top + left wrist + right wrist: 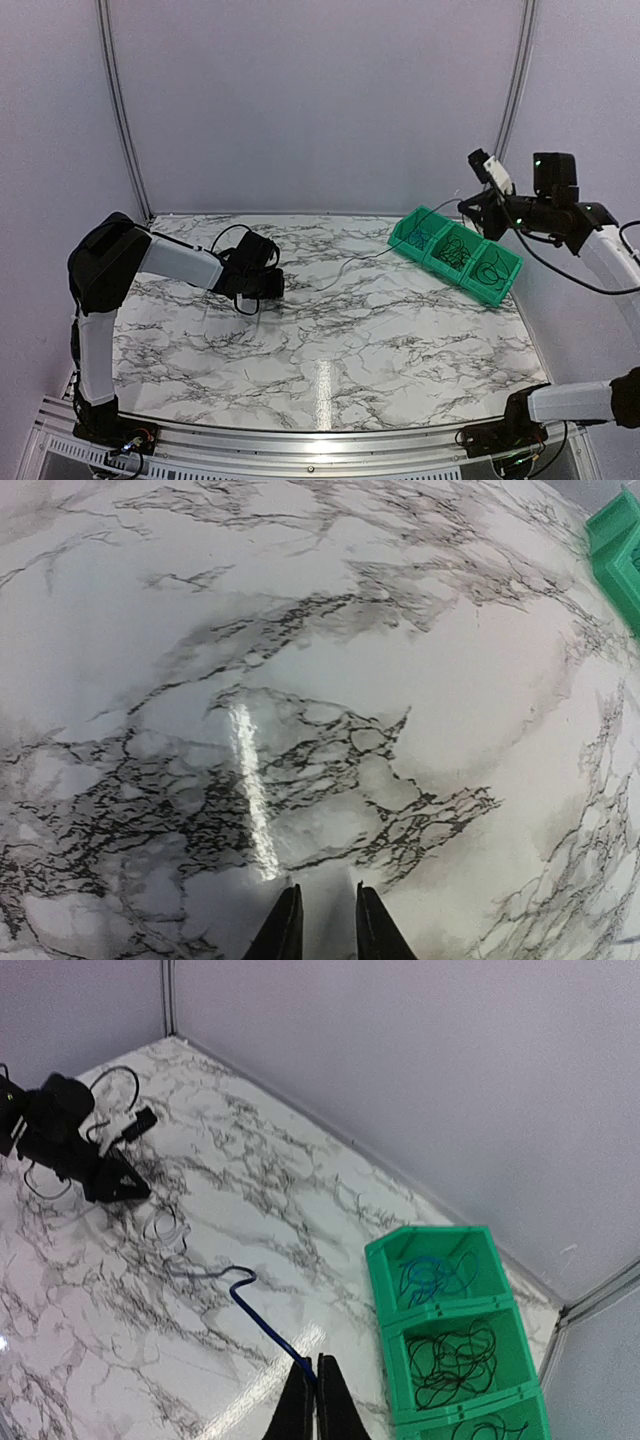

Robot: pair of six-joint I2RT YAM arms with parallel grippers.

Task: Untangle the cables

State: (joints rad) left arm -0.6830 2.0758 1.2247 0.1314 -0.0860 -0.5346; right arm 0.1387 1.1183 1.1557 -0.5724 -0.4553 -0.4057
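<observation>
Right gripper [312,1368] pinching blue cable [268,1325] | green bin [450,1308] beside table [300,1210] edge

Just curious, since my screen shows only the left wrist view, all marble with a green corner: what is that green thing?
Observer: A green tray with three compartments, at the far right of the table.
Visitor: Is anything in it?
Observer: Thin cables: blue loops in one end compartment, black loops in the middle one.
Visitor: What is the other arm doing?
Observer: The right gripper, raised above the table, is shut on a blue cable that trails down onto the marble.
</observation>
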